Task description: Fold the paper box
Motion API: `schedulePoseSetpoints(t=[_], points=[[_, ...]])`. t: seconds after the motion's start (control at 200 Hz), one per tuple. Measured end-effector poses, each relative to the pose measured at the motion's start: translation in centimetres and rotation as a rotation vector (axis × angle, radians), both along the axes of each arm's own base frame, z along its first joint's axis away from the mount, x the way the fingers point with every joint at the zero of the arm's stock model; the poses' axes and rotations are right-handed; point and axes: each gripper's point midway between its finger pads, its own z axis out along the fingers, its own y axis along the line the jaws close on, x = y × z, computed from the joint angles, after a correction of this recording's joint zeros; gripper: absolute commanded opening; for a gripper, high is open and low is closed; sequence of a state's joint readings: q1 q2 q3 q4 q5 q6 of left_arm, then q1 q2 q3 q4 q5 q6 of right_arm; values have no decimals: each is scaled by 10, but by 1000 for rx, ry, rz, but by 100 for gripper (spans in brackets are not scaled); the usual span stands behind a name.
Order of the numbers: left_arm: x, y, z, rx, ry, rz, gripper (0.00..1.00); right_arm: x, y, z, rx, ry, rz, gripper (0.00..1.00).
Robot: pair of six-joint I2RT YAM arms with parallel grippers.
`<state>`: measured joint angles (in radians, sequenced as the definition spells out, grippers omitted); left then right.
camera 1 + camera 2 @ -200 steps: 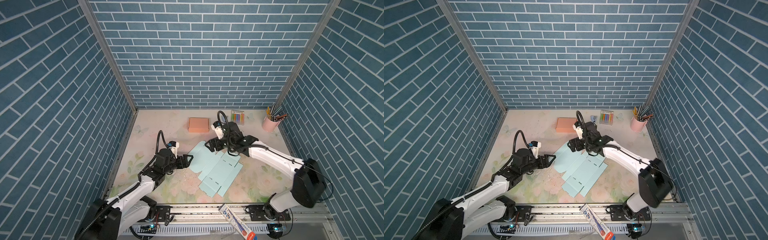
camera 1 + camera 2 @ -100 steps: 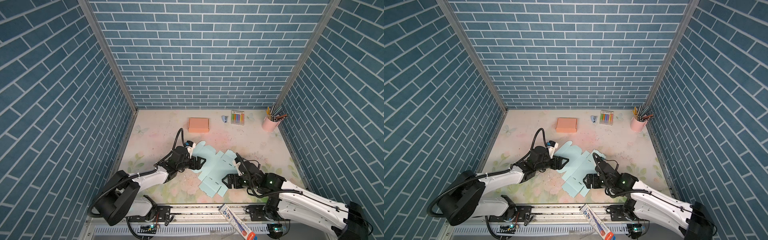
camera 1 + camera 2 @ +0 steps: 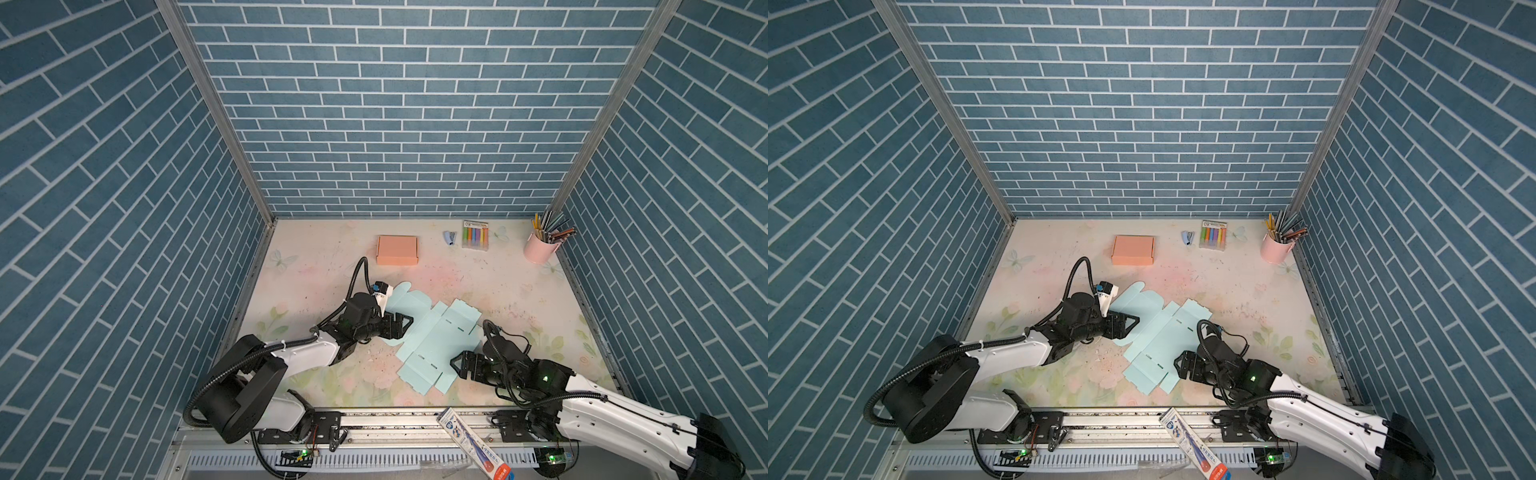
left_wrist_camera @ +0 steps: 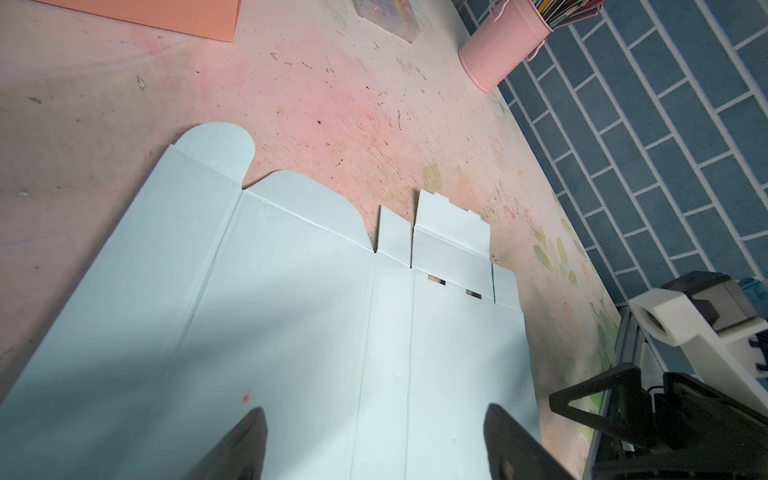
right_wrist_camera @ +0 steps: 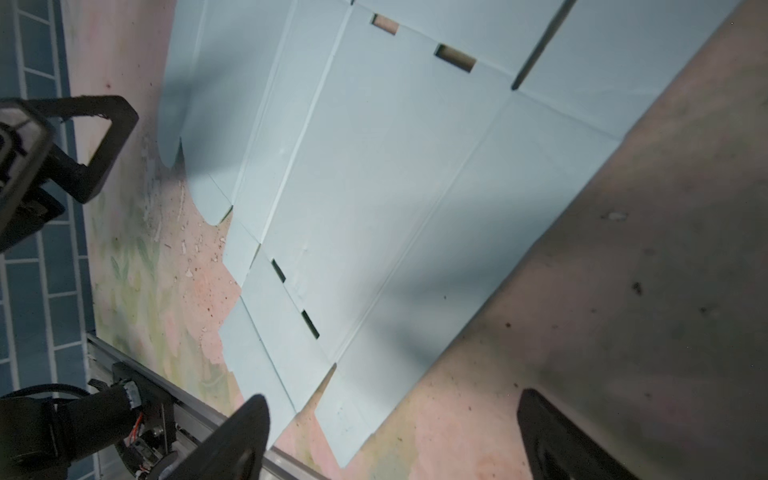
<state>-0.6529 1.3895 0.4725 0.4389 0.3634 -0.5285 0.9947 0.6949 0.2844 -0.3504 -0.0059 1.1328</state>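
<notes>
Both arms have closed in on the flat paper box [image 3: 432, 336], left pincer [image 3: 401, 327] and right pincer [image 3: 457, 368] open, folding unstarted

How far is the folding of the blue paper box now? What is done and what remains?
Done: no fold yet; the blue box sheet lies flat on the table, flaps spread. In hand: the left gripper and right gripper, both open and empty, sit at opposite edges of the sheet. Left: all the folding, walls and flaps.
</notes>
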Motion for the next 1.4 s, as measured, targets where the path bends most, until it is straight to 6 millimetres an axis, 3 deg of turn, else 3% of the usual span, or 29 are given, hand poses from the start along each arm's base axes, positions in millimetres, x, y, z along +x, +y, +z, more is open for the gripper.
schedulePoseSetpoints(t=[0.11, 0.245, 0.385, 0.775, 1.4], points=[[-1, 1, -2, 12, 4, 0, 82, 2, 0, -12, 37, 0, -32, 92], [-2, 3, -6, 27, 12, 2, 82, 11, 5, -9, 81, -15, -61, 91], [-2, 3, -6, 31, 16, 3, 82, 24, 5, -10, 133, -26, -102, 78], [0, 3, -5, 49, 14, 0, 77, 46, -3, -14, 180, -28, -157, 62], [-2, 8, -9, 104, 18, 7, 70, 65, -5, -24, 94, -50, -115, 22]])
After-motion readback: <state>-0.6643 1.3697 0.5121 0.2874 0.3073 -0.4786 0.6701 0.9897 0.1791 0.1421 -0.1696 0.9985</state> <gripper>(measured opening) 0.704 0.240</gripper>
